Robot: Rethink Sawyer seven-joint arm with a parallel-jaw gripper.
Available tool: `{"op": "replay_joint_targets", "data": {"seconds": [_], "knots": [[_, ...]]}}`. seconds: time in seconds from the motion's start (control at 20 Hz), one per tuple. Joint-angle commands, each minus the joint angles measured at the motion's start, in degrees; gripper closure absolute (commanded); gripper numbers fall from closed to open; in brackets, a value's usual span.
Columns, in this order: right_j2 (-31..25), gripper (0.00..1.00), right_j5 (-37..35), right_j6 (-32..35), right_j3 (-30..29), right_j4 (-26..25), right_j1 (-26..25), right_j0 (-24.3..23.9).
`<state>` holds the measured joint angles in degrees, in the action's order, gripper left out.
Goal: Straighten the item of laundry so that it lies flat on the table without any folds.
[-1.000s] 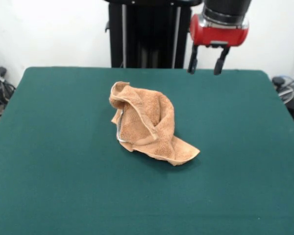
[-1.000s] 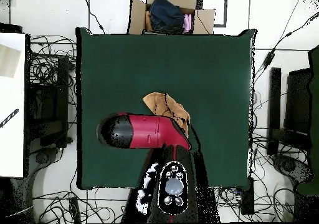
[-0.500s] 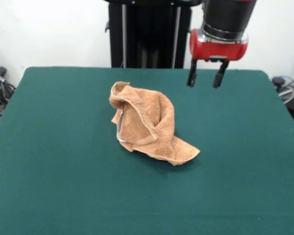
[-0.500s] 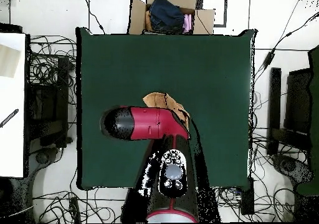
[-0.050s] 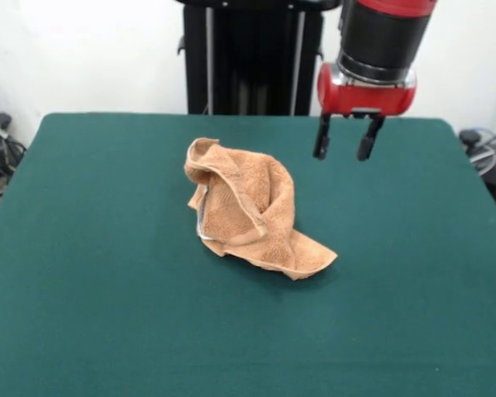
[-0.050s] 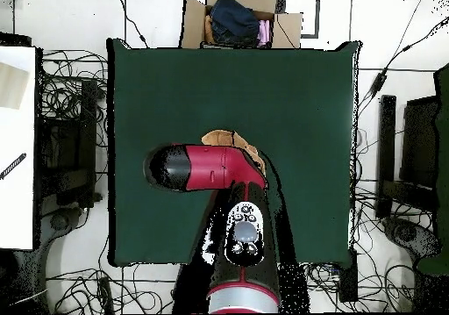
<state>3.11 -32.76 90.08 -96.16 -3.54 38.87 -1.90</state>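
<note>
The item of laundry is an orange-tan terry towel, crumpled into a bunched heap with thick folds near the middle of the dark green table. One corner of it trails flat toward the front right. My gripper hangs in the air above the table, to the right of and behind the towel, open with nothing between its fingers. In the overhead view the red arm covers most of the towel, and the gripper itself is hidden beneath the arm.
A cardboard box with clothes in it stands just beyond the table's far edge in the overhead view. Cables lie on the floor all around the table. A white surface runs along the left.
The gripper has come down and shifted slightly toward the towel over the last second, staying open. The towel has not moved.
</note>
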Motion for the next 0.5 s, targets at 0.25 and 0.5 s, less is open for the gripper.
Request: {"op": "replay_joint_targets", "data": {"seconds": [0.25, 0.5], "knots": [[-3.9, 0.0, -4.6, 4.8, 1.0, 0.6, -0.8, -2.3], [-5.1, 0.0, -5.1, 2.4, -0.1, 0.4, 0.2, -4.6]]}}
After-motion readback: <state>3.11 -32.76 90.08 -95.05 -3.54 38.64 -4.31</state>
